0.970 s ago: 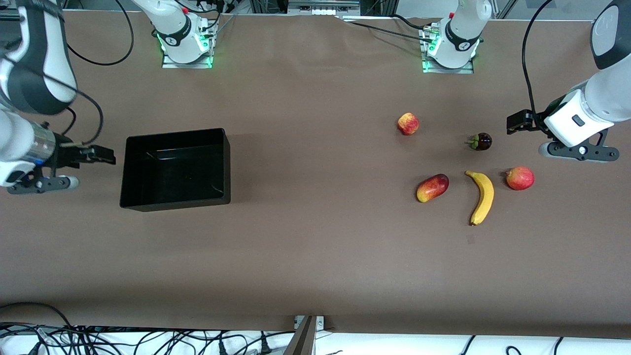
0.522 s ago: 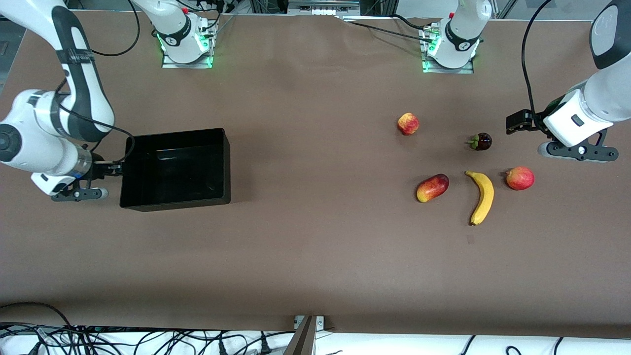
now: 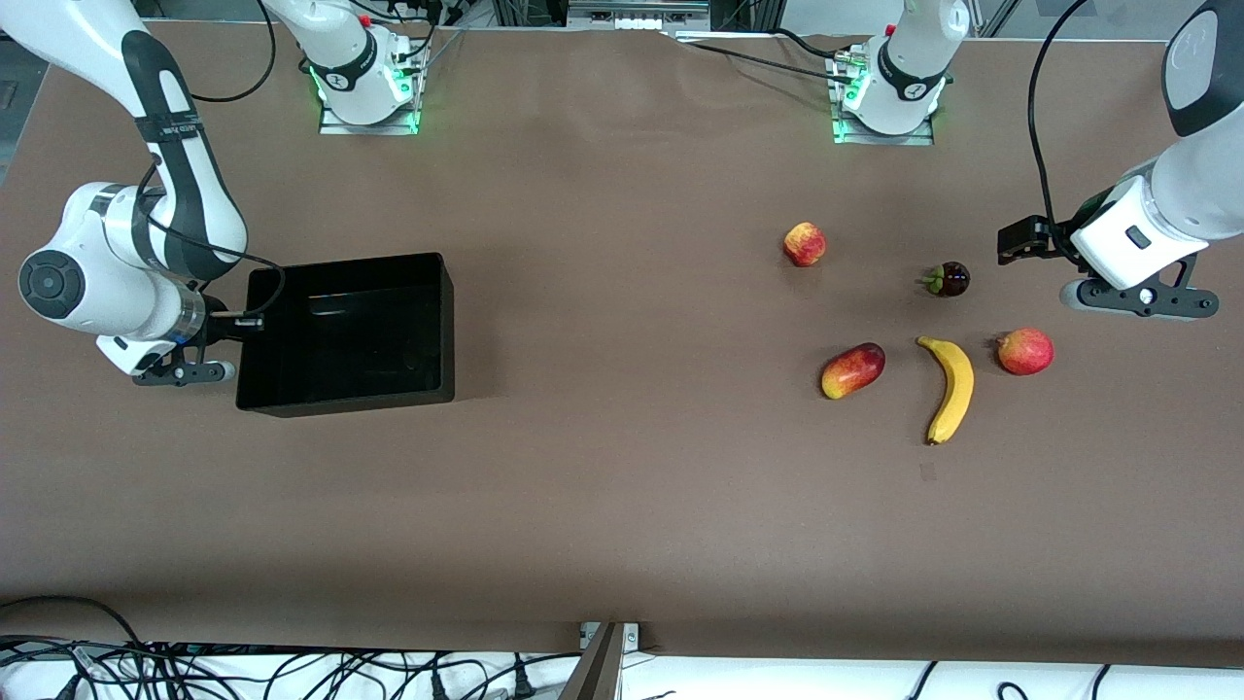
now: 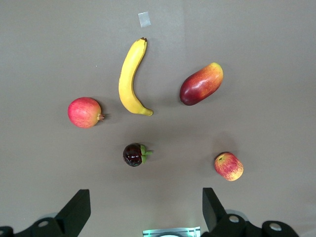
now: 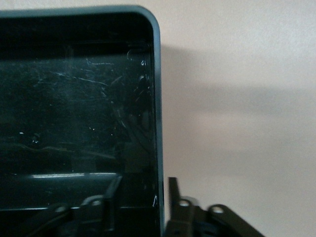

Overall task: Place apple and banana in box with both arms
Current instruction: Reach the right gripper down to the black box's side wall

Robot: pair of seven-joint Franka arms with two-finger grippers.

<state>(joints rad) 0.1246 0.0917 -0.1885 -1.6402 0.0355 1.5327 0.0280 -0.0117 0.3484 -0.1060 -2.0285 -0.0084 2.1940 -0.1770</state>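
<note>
The right wrist view cuts the box (image 5: 159, 98) off, showing only one rounded corner, a stretch of wall and a scratched, glossy black floor. In the front view the right gripper (image 3: 251, 319) is small and partly hidden by its own wrist. It sits at the box (image 3: 452, 321) wall toward the right arm's end of the table. From its wrist camera the right gripper (image 5: 143, 182) straddles that wall, one finger inside and one outside. The inner finger seems to stand apart from the wall, so the jaws look released rather than clamped. The box floor shows bare. The left arm is cut off at the frame edge, and it waits with the left gripper (image 3: 1011, 243) in the air over the table's left-arm end, its jaws spread wide and holding nothing. The apple (image 3: 805, 243) lies on the table well apart from the box. The banana (image 3: 952, 387) lies nearer the front camera, between a mango-shaped fruit (image 3: 852, 370) and a round red fruit (image 3: 1024, 351). A small dark fruit (image 3: 949, 279) sits beyond the banana's farther tip, with a clear gap between them.
</note>
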